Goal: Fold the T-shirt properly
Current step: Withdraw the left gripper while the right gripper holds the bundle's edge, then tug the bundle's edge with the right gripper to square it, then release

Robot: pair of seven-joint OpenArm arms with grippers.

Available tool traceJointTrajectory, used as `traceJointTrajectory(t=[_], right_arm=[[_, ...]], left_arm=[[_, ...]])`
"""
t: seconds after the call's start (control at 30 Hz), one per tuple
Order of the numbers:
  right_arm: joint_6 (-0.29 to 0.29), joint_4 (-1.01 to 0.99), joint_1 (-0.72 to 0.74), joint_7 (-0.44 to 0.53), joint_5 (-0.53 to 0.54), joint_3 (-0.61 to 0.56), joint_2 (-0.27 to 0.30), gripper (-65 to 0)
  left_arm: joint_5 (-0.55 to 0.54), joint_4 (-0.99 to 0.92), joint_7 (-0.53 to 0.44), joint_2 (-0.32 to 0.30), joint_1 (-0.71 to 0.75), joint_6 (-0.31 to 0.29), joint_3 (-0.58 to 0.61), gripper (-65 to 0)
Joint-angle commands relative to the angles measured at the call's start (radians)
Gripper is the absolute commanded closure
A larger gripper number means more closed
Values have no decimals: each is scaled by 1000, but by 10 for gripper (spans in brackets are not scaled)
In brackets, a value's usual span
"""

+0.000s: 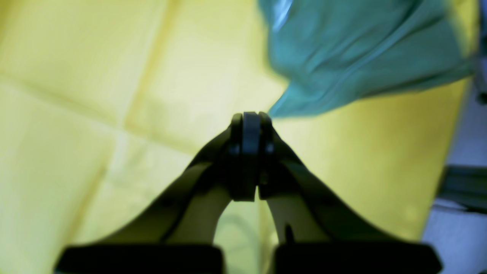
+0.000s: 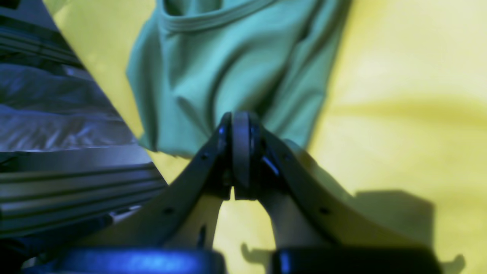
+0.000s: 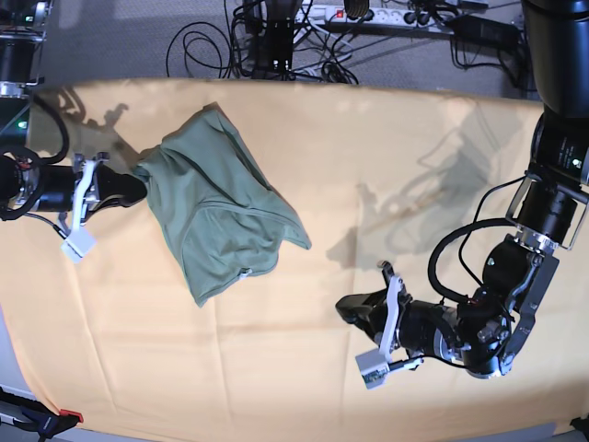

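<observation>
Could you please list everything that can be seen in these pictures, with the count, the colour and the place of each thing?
T-shirt: one, muted sage green, crumpled on the cloth in the upper left of the base view, one edge below the right gripper.
Cloth: one, yellow-orange, spread over the whole work surface under the T-shirt.
Cables: several, black, on the grey floor beyond the far edge of the cloth.
Power strip: one, light coloured, on the floor at the top of the base view.
Right gripper: one, black, at the left edge of the base view, shut, holding nothing, above the T-shirt.
Left gripper: one, black, lower right of the base view, shut, holding nothing, apart from the T-shirt.
</observation>
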Motion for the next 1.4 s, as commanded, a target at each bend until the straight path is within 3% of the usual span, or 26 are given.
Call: traceJointTrajectory(t=[0.0,0.23,0.5,0.77,1.17,1.37], right_arm=[[5,20,19,11,31,10,11,0],[5,20,17,11,31,9,-42,0],[5,42,13,11,31,-29,-45,0],[5,42,14,11,23,-84,-47,0],[5,-16,-5,201,-404,-83,-44,0],[5,3,8,271,-467,-58,-40,0]], left_arm=[[-36,10,7,-10,-37,-4,-31,0],[-88,10,30,-8,41,-4,-115,0],[-87,10,29,-7,175,-4,-119,0],[-84,10,34,-8,192,-4,-128,0],[-97,10,37,-10,192,-4,-211,0],[-96,10,38,-10,192,-4,-211,0]])
